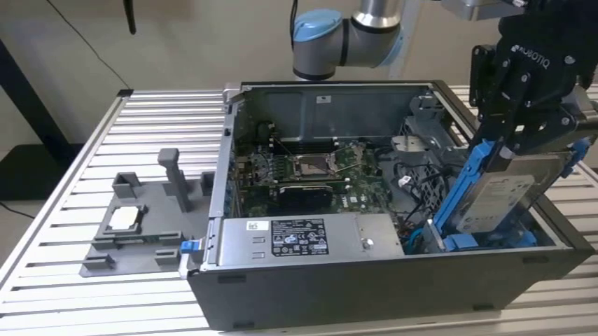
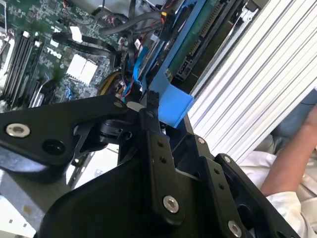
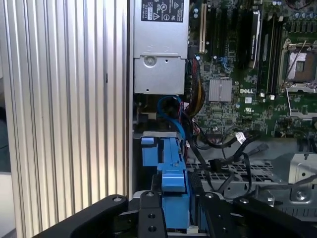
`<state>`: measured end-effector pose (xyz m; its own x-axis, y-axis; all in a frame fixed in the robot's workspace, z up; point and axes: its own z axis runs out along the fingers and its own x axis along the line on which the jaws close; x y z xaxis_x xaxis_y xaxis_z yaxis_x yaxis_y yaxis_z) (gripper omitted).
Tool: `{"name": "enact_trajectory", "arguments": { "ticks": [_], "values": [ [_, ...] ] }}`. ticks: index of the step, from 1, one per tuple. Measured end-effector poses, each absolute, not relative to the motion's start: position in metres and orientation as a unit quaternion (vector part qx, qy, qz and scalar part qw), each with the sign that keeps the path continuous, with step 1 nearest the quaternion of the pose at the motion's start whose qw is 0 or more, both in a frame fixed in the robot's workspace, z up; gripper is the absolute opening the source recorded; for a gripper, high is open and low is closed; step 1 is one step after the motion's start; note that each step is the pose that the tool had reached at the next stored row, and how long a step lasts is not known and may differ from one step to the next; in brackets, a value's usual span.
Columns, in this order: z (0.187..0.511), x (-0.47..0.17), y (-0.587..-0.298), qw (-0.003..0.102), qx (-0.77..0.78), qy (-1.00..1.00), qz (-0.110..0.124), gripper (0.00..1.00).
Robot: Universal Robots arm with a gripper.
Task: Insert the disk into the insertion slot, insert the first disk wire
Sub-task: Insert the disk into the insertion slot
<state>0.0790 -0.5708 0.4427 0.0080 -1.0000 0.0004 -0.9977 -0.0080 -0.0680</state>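
blk gripper pinching flat silver-grey disk, blue plastic frame | tilted, low end partly in dark-grey metal insertion slot at corner of dark-grey PC case | not seated; cabling step left

Arm entering from above, black gripper pointing down at the exterior view's right, clamped onto the tilted disk.

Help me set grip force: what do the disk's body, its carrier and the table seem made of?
Disk body: matte silver-grey, probably metal, with a white paper-like label. Carrier: likely moulded plastic, judging by its uniform bright blue and soft sheen. Table: pale ribbed slats, probably aluminium profiles.
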Motion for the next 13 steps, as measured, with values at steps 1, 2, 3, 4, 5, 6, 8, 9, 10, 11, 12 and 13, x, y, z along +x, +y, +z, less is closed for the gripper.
{"name": "enact_trajectory", "arguments": {
  "ticks": [1,2,3,4,5,6,8,9,10,11,12,13],
  "values": [
    [0.448,0.079,-0.571,0.024,-0.710,0.704,-0.024,0.32],
    [0.452,0.079,-0.571,0.024,-0.710,0.704,-0.024,0.32],
    [0.455,0.079,-0.571,0.024,-0.709,0.704,-0.024,0.32],
    [0.458,0.079,-0.571,0.024,-0.709,0.704,-0.024,0.32],
    [0.462,0.079,-0.571,0.024,-0.709,0.704,-0.024,0.32],
    [0.465,0.079,-0.570,0.025,-0.709,0.705,-0.024,0.32],
    [0.473,0.078,-0.570,0.025,-0.709,0.705,-0.024,0.32],
    [0.477,0.078,-0.570,0.025,-0.709,0.705,-0.024,0.32],
    [0.482,0.078,-0.570,0.025,-0.709,0.705,-0.024,0.32],
    [0.486,0.078,-0.570,0.025,-0.709,0.705,-0.024,0.32],
    [0.491,0.078,-0.570,0.025,-0.709,0.705,-0.024,0.32],
    [0.496,0.078,-0.570,0.025,-0.709,0.705,-0.024,0.32]
  ]
}}
